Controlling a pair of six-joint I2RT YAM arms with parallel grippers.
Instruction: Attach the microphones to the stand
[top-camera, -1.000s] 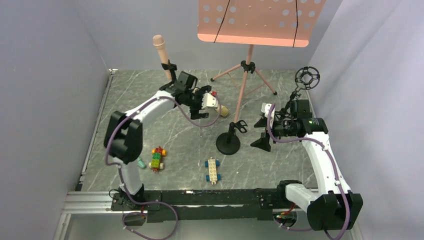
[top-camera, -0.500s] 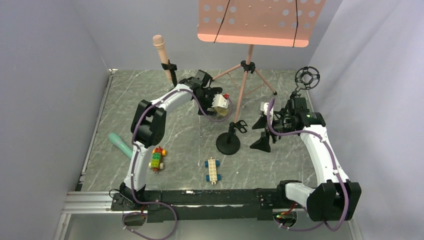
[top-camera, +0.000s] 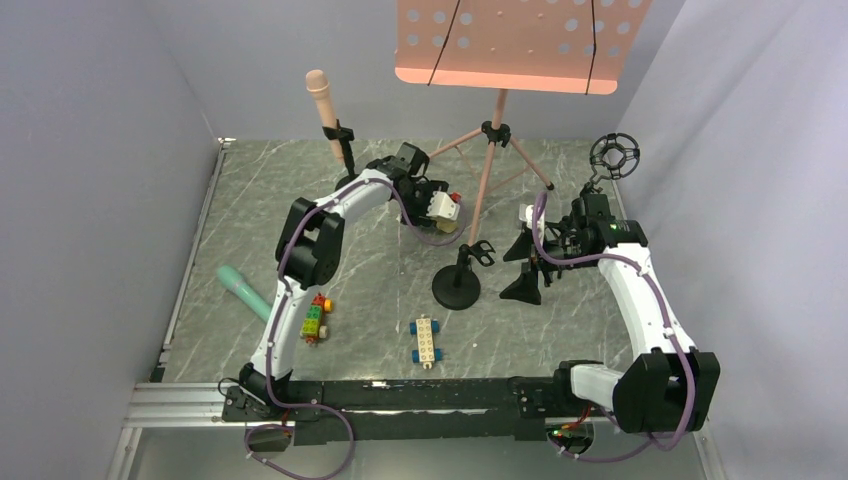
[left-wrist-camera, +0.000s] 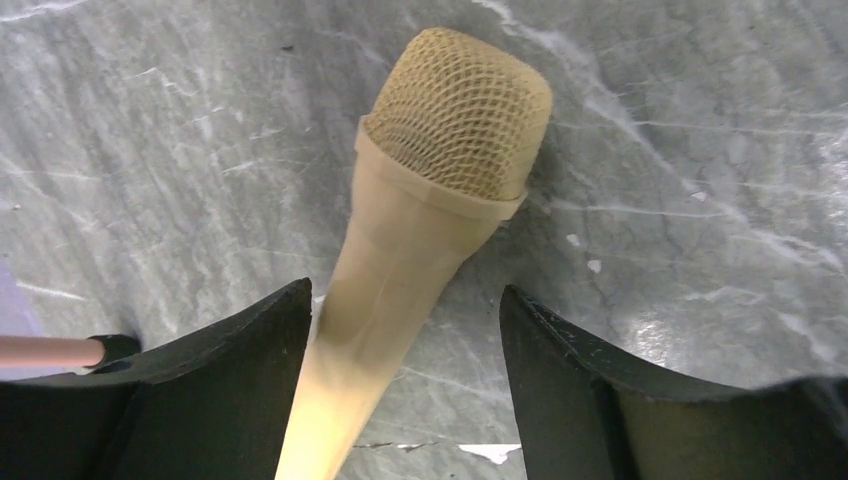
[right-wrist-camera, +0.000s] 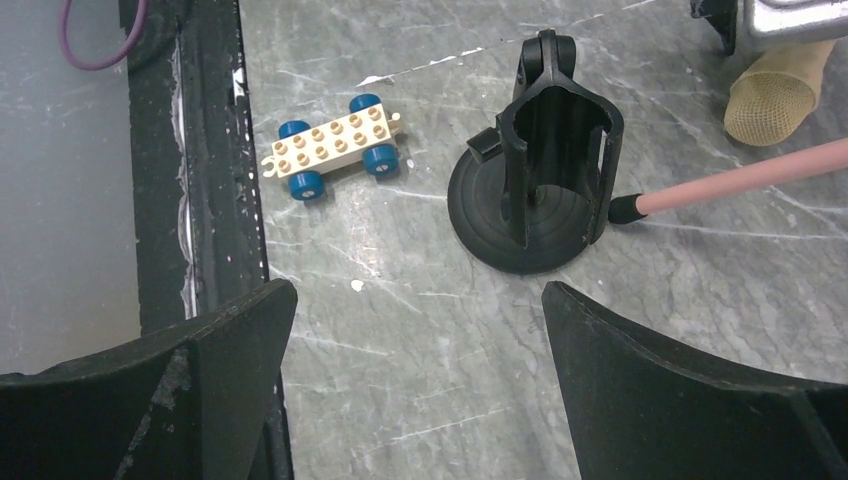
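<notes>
The pale yellow microphone (left-wrist-camera: 440, 170) lies on the grey table between the open jaws of my left gripper (left-wrist-camera: 405, 300), its handle close against the left finger (left-wrist-camera: 230, 350). In the top view my left gripper (top-camera: 440, 213) covers it. The pink microphone (top-camera: 321, 100) stands upright in a clip at the back left. The teal-green microphone (top-camera: 243, 288) lies at the left. A black round-base stand (top-camera: 457, 280) with an empty clip (right-wrist-camera: 553, 140) stands mid-table. My right gripper (top-camera: 525, 268) is open and empty beside it, and also shows in the right wrist view (right-wrist-camera: 420, 290).
A pink music stand (top-camera: 515, 45) on a tripod (top-camera: 487, 160) is at the back. A black stand with a ring mount (top-camera: 613, 155) is at the back right. Two brick cars, one coloured (top-camera: 315, 318) and one white-blue (top-camera: 426, 340), lie near the front.
My left arm has reached further right and back over the yellow microphone, uncovering the teal-green microphone at the left. My right arm has barely moved.
</notes>
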